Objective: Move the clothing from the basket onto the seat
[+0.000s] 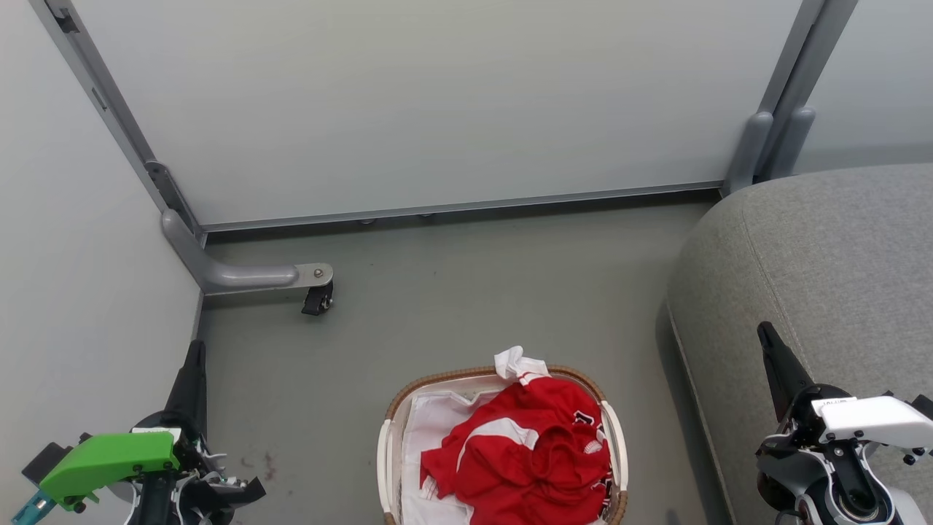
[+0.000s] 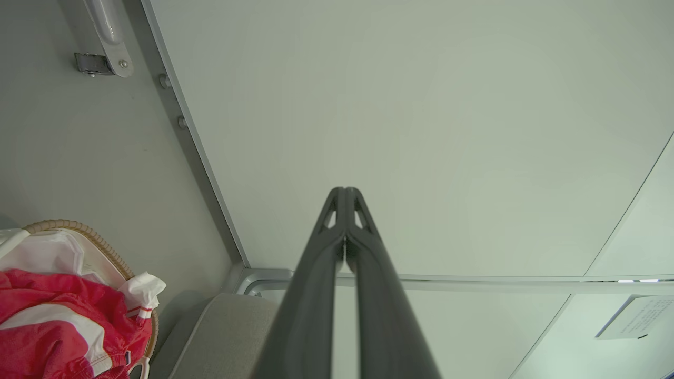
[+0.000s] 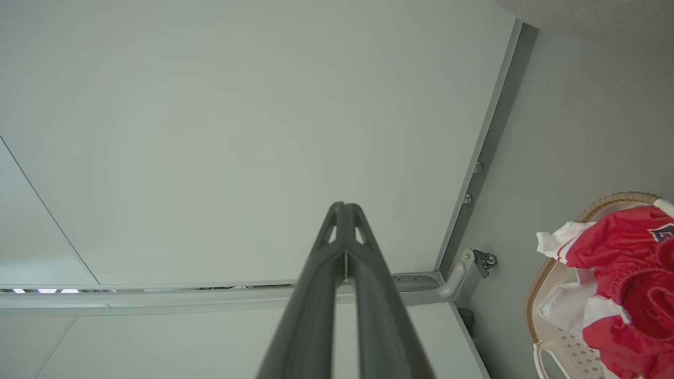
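In the head view you see the clothing heaped in the basket at 6 o'clock. The basket's long axis runs 9 to 3, and the seat is at 3. In the left wrist view your left gripper is pinched closed and empty, with the clothing at 8. In the right wrist view your right gripper is likewise closed and empty, with the clothing at 4.

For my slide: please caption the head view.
Red clothing in the basket beside the seat; left gripper and right gripper shut.
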Controlling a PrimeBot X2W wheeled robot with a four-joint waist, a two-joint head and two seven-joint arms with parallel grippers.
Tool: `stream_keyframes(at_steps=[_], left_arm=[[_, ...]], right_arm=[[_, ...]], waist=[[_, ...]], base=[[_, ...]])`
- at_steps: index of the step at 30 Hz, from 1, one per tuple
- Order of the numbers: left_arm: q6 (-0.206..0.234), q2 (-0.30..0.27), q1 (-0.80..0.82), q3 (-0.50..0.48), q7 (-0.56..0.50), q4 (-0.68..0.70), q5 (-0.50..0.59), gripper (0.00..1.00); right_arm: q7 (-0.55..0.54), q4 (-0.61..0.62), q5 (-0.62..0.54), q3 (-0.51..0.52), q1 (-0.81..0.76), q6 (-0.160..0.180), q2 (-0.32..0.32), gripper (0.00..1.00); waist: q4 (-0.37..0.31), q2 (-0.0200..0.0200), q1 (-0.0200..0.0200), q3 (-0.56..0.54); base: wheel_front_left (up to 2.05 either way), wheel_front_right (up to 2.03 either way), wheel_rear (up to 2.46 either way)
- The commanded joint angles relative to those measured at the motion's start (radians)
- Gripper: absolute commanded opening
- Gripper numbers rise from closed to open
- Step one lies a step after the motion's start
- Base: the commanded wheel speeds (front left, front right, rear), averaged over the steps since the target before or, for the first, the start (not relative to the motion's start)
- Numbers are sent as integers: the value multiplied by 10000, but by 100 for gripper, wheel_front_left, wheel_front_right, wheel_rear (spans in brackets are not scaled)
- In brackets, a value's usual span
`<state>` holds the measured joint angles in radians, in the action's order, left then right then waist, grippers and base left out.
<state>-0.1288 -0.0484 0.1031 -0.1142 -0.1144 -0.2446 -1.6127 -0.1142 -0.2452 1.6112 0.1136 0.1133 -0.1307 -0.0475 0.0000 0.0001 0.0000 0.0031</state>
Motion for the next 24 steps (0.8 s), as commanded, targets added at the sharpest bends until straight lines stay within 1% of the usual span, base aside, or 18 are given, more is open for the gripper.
stream_keyframes(at_steps=[1, 15, 16, 20, 24], left_arm=[[-42, -40, 118, -6, -17, 13, 0, 0], [-42, -40, 119, -6, -17, 13, 0, 0], [2, 6, -11, 10, 7, -24, 2, 100], [23, 65, -262, 68, 25, -358, 4, 100], [20, 60, -285, 330, 233, -274, 69, 100]], right_arm=[[-22, 29, 34, 17, -117, 0, -61, 0], [-22, 29, 34, 16, -117, 0, -61, 0], [10, -33, -6, -8, -5, 0, 8, 100], [15, -359, -9, -39, -183, 2, 116, 100], [225, -309, -130, -150, -240, 2, 107, 100]], waist=[[0, -1, 0, 0], [0, -1, 0, 0], [0, -1, 0, 0], [0, -1, 0, 0], [-1, -1, 0, 6]], base=[[0, 0, 0], [0, 0, 0], [0, 0, 0], [0, 0, 0], [0, 0, 0]])
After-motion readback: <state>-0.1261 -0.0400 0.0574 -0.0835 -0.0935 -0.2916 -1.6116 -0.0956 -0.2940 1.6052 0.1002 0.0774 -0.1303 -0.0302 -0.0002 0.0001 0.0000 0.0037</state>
